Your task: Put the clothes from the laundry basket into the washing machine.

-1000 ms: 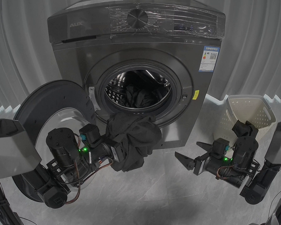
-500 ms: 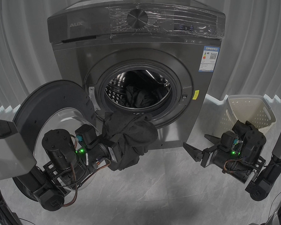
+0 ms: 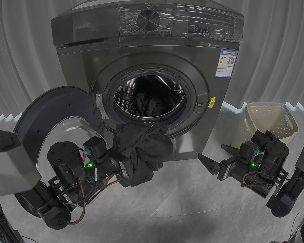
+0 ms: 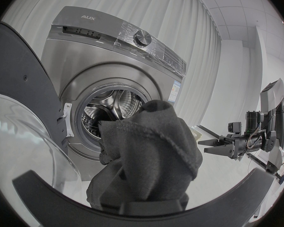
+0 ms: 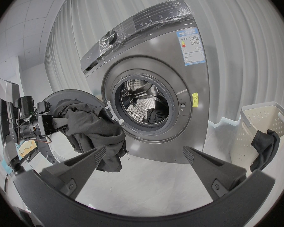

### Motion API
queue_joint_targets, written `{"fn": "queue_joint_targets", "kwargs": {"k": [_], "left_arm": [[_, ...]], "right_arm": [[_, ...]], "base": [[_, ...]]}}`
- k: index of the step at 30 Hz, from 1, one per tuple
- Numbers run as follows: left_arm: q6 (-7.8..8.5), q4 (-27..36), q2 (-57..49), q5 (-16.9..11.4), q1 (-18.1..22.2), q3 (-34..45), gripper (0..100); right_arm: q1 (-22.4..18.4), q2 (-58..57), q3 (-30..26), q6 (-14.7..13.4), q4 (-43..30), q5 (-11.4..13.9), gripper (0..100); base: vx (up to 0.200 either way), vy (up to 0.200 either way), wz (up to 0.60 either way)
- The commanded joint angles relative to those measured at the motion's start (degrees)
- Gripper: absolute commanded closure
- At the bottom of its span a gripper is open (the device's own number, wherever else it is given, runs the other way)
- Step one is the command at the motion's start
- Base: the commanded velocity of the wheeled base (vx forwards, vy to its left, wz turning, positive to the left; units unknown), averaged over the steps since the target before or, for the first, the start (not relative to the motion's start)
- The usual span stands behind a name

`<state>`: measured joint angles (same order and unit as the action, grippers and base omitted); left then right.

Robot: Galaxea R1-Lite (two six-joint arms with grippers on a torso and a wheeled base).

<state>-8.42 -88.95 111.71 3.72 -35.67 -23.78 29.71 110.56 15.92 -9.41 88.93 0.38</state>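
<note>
The right gripper (image 3: 211, 154) gapes empty; the left gripper (image 3: 133, 167) clamps the garment (image 3: 147, 145), which should clear the rim of the washer (image 3: 87, 61) before going deep into the drum (image 3: 125, 101).

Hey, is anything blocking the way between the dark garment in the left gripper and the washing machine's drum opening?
Nothing visible does. The door is swung wide to the left, and the dark garment hangs just in front of the lower rim of the drum opening.

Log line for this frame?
left gripper: shut on dark garment, before washing machine; right gripper: open; door: open; laundry basket: dark cloth over rim
</note>
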Motion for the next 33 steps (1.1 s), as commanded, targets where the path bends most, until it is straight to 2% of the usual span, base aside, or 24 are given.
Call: {"fn": "queue_joint_targets", "kwargs": {"k": [1,11,20,29,33], "left_arm": [[-0.01,-0.3,0.5,0.1,0.0,0.2,100],[-0.01,-0.3,1.2,0.0,0.0,0.0,100],[0.07,-0.3,2.4,0.0,0.0,-0.1,100],[0.16,-0.3,2.8,0.1,-1.1,0.1,100],[0.16,-0.3,3.2,0.1,-1.2,0.1,100]], "right_arm": [[-0.4,-0.3,0.3,0.1,0.0,0.1,0],[-2.1,-1.7,0.6,0.3,0.0,0.1,0],[-1.1,-1.2,0.5,0.2,0.0,0.1,0],[-0.8,-1.0,0.5,0.1,0.0,0.1,0],[-0.5,-1.0,0.4,0.1,0.0,0.1,0]], "base": [[0.000,0.000,0.00],[0.000,0.000,0.00],[0.200,0.000,0.00],[0.000,0.000,0.00],[0.200,0.000,0.00]]}}
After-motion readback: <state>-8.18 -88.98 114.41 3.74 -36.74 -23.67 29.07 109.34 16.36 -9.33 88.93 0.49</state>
